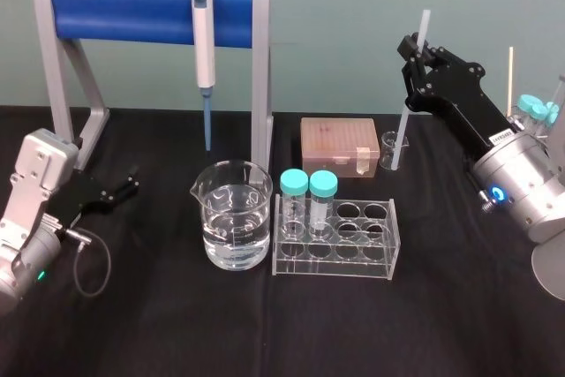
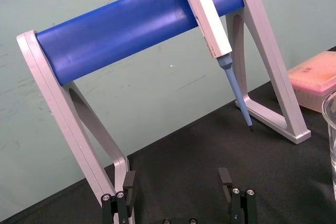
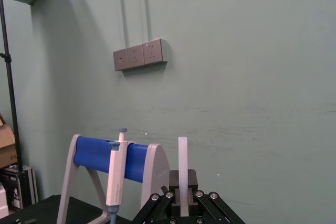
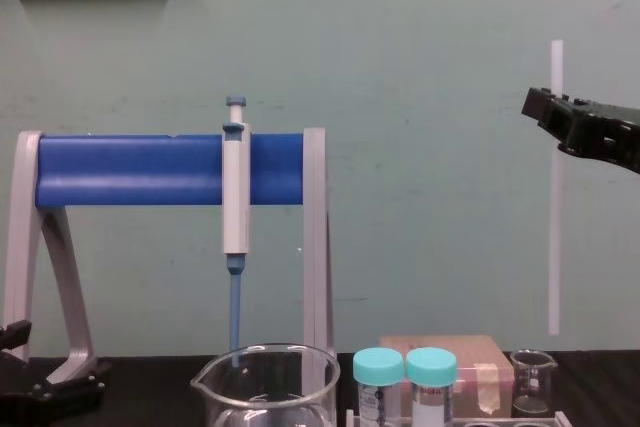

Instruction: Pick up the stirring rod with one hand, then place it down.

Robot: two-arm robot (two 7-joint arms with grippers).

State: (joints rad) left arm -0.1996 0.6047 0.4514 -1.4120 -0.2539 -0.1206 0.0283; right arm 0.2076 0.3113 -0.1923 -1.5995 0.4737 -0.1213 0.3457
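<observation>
Chest view: right gripper (image 4: 550,107), jaws clenched on the thin white translucent stirring rod (image 4: 556,227), holds it upright, aloft at two o'clock; pick-up seemingly done, placing remains. Left gripper (image 1: 124,188) parked at nine o'clock, jaws released.

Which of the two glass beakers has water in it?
The large beaker left of the tube rack; the small beaker beside the pink box looks empty.

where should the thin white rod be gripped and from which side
On its upper part, from the side, pinched across the shaft: the long thin translucent white stirring rod hangs upright, its lower end clear of the small glass beaker. The right gripper holds it so; the left gripper sits parked at left.
</observation>
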